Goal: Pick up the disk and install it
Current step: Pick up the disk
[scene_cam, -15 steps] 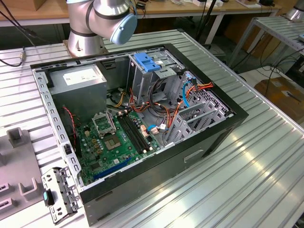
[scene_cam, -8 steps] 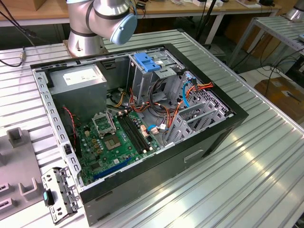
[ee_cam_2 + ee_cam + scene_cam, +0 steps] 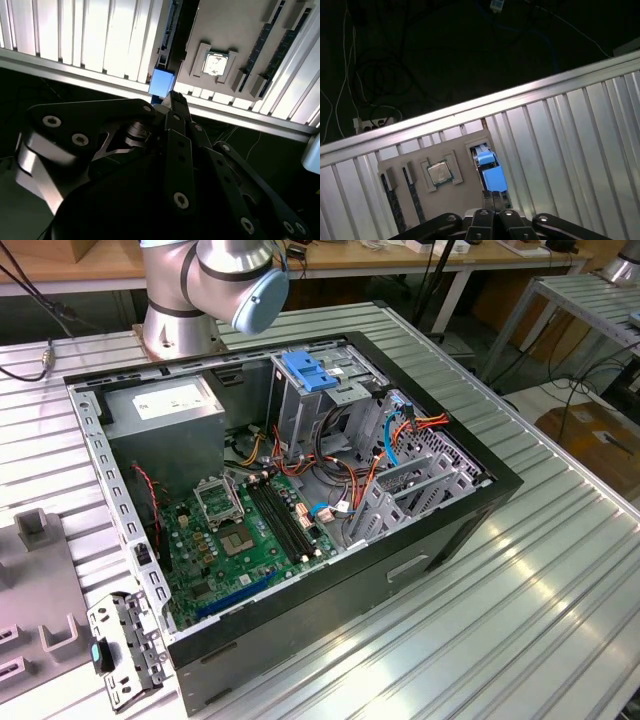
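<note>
While the jaws look closed and empty, the disk (image 3: pixel 490 172) seems rigid and heavy; better held across its faces.

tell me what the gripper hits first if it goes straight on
Most likely the disk, its blue end standing in the grey tray; the gripper points right at it in both wrist views. The gap is unclear.
</note>
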Action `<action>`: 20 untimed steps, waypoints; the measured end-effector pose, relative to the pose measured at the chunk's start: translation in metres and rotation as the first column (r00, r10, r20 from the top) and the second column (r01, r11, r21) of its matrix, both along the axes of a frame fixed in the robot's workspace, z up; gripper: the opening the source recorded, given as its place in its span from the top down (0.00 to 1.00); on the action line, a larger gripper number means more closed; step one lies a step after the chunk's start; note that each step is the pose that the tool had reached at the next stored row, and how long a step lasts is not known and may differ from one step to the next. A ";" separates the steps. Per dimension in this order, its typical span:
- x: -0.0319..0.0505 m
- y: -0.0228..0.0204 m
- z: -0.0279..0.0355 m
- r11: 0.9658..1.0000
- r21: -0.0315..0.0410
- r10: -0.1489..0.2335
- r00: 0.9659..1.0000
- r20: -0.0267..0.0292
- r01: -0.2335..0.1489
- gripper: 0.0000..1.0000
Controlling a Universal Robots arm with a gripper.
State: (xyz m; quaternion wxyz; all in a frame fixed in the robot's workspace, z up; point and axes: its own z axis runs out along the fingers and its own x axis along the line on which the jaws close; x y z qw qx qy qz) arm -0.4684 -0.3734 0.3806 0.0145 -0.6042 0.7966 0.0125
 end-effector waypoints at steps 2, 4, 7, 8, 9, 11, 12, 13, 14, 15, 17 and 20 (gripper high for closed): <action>0.0000 0.0001 -0.0015 1.000 0.000 0.031 1.000 0.002 -0.031 0.89; 0.0000 0.0004 -0.0029 0.999 0.000 0.049 0.999 0.003 -0.049 0.89; 0.0000 0.0006 -0.0041 0.998 0.000 0.064 0.998 0.003 -0.064 0.76; 0.0000 0.0006 -0.0048 0.997 0.000 0.073 0.997 0.003 -0.073 0.76; -0.0001 0.0006 -0.0056 0.996 0.000 0.089 0.996 0.003 -0.089 0.76; 0.0000 0.0006 -0.0074 0.992 0.000 0.126 0.992 0.003 -0.126 0.64; 0.0000 0.0006 -0.0087 0.988 0.000 0.153 0.988 0.003 -0.153 0.58; -0.0001 0.0006 -0.0100 0.985 0.000 0.170 0.985 0.003 -0.170 0.58; 0.0000 0.0007 -0.0121 0.984 0.000 0.181 0.984 0.003 -0.181 0.58; 0.0000 0.0008 -0.0140 0.983 0.000 0.182 0.983 0.003 -0.182 0.52; 0.0000 0.0008 -0.0178 0.983 0.000 0.185 0.983 0.003 -0.185 0.52; 0.0000 0.0008 -0.0242 0.982 0.000 0.191 0.982 0.003 -0.191 0.52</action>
